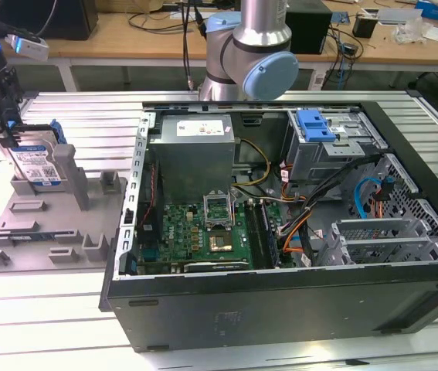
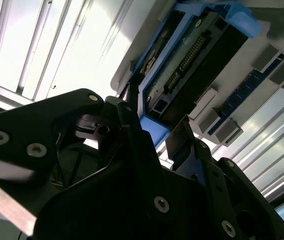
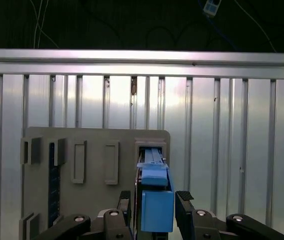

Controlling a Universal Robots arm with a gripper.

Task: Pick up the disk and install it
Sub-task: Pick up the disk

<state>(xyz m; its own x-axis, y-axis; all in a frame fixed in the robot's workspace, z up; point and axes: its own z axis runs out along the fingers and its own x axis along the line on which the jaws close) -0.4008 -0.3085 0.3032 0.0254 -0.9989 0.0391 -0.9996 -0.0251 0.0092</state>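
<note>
So far, you have nothing lifted and nothing installed. The disk [image 1: 37, 164] stands on edge in a slot of the gray fixture [image 1: 41, 232], at the exterior view's left, well apart from the open case [image 1: 280, 309] and its drive cage [image 1: 342, 151].

The gripper [image 1: 6, 131] hangs right over the disk's top edge. In the first wrist view its 2 fingers [image 3: 125, 204] straddle the blue rail [image 3: 156, 210], 1 on each side. A dark sliver of gap shows at 1 side, and the other finger sits just beside the plastic, so I judge the jaws open and not clamped. The disk sits fully down in its slot, which reads to me as a grasp lined up but not made.

That puts you early in step 1 of 2: the pick-up is unfinished and the whole install is left. I judge the disk belongs in the open silver cage, apart from the blue latch [image 1: 315, 125], but I cannot tell whether a bay is free there.

Counts:
- 1 arm [image 1: 253, 54]
- 1 gripper with 2 fingers
- 1 disk
- 1 fixture
- 1 case
- 1 cage
- 1 latch

The fixture has several other slots, and I cannot tell how many hold parts.
</note>
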